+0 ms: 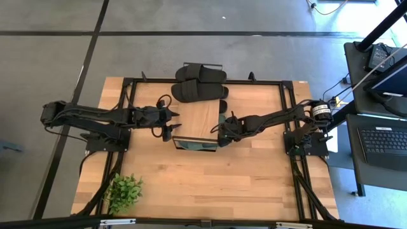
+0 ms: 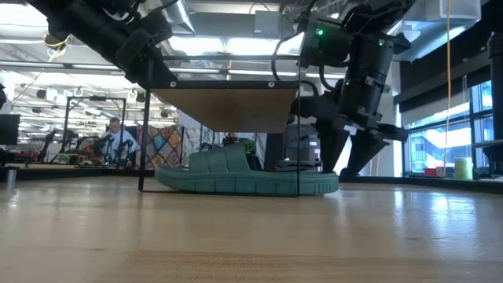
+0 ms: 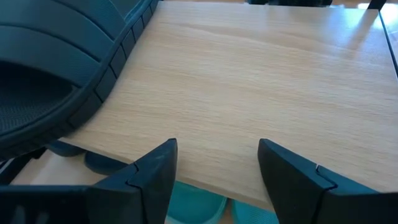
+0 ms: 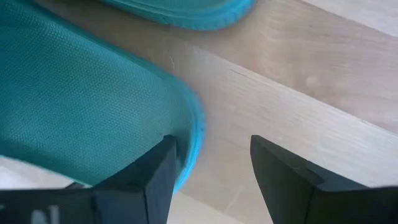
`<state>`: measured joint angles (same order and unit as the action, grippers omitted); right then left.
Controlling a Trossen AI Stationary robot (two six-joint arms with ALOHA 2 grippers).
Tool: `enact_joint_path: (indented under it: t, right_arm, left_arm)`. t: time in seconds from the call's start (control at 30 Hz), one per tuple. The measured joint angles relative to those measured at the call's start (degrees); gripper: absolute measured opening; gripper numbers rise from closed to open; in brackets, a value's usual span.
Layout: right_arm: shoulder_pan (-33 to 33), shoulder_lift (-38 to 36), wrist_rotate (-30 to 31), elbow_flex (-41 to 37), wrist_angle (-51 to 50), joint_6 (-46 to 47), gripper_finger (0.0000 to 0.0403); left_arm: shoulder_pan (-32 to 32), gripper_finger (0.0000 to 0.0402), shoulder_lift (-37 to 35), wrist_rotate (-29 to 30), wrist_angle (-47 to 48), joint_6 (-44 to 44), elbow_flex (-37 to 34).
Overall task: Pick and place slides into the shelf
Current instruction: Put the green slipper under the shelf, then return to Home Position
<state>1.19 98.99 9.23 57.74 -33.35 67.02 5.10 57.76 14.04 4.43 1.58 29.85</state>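
Observation:
The shelf (image 1: 198, 117) stands mid-table, its light plank top (image 3: 249, 81) on a thin black frame. Two black slides (image 1: 200, 91) (image 1: 201, 72) lie across the far part of its top. One of them shows in the left wrist view (image 3: 50, 68). Two green slides lie under the plank, soles on the table (image 2: 244, 177) (image 4: 81, 99) (image 4: 186, 12). My left gripper (image 1: 172, 124) (image 3: 217, 168) is open at the shelf's left side, above the plank's bare part. My right gripper (image 1: 221, 133) (image 4: 211, 168) is open at the shelf's right side, low beside a green slide. My right gripper reaches down from the table's right. One of its fingers (image 4: 158, 174) stands at the rim of the nearer green slide (image 4: 189, 134). I cannot tell whether it touches the rim. The slide lies flat under the shelf.
A small green potted plant (image 1: 124, 189) stands near the table's near-left corner. The wooden table (image 1: 210, 184) is bare on the near side of the shelf. Black frame rails (image 1: 292, 127) run along the table's sides. People and benches show in the room behind (image 2: 118, 141).

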Motion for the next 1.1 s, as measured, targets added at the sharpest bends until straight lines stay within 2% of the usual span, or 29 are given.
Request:
enact_joint_path:
  t: [0.27, 0.57, 0.7, 0.83, 1.1]
  right_arm:
    - [0.2, -4.9, 0.1, 0.0, -4.4, 0.3, 0.0204]
    - [0.1, -9.4, 1.3, 0.0, -14.3, 0.2, 0.0204]
    - [0.1, -12.1, 2.0, 0.0, -14.2, 0.0, 0.0204]
    - [0.1, -14.6, 5.2, 0.0, -14.4, -0.5, 0.0204]
    - [0.1, -15.8, 8.2, 0.0, -14.2, -3.2, 0.0204]
  left_arm:
    - [0.0, 0.0217, 0.0, 0.0, 0.5, 0.0, 0.0]
    - [0.0, 0.0217, -0.4, 1.2, 0.8, -0.2, -0.1]
    - [0.0, 0.0217, -1.9, 1.8, 1.5, -0.3, -0.3]
    - [0.0, 0.0217, -3.8, 2.5, 2.5, -0.4, -0.4]
    - [-0.6, 0.0217, -6.1, 1.3, 1.3, 1.2, -0.3]
